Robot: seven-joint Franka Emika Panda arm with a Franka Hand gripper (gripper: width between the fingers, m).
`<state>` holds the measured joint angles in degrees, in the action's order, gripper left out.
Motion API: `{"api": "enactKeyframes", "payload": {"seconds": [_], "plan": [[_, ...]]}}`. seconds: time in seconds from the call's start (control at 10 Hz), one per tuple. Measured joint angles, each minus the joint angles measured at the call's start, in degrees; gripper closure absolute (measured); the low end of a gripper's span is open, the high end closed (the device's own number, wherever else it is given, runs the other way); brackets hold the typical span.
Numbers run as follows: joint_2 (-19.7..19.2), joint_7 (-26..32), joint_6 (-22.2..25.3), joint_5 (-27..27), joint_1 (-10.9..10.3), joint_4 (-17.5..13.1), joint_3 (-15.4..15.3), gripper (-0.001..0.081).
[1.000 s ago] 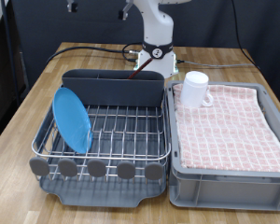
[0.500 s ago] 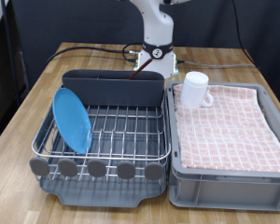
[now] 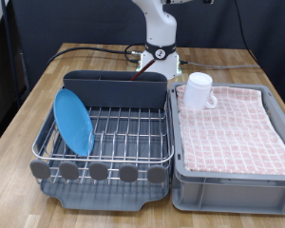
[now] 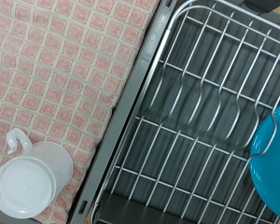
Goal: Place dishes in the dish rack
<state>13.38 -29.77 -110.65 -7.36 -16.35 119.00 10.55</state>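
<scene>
The light-blue plate stands on edge in the left side of the silver wire dish rack. The white mug stands upside down on the pink-checked cloth in the grey crate. A small reddish-brown piece, perhaps the spoon, pokes up at the dark utensil holder. The wrist view looks down from high up on the mug, the rack wires and the plate's edge. The gripper just shows at the exterior view's top edge; otherwise only the arm's white base is visible.
The rack and the crate stand side by side on a wooden table. Black cables run behind the rack. A dark curtain hangs at the back.
The upper arm has swung towards the exterior view's right and its dark parts still just show at the top edge. The plate, mug and rack have not moved.
</scene>
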Motion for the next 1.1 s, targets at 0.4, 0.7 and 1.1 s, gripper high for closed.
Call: {"api": "enactKeyframes", "payload": {"seconds": [0.4,0.7,1.1], "plan": [[-0.5,-0.1,-0.4,0.2,-0.3,1.1,-1.2,0.0004],[0.0,-1.5,-1.0,0.2,-1.0,3.5,-3.5,0.0004],[1.3,-1.2,-3.6,1.6,-2.1,8.4,-5.6,0.0004]]}}
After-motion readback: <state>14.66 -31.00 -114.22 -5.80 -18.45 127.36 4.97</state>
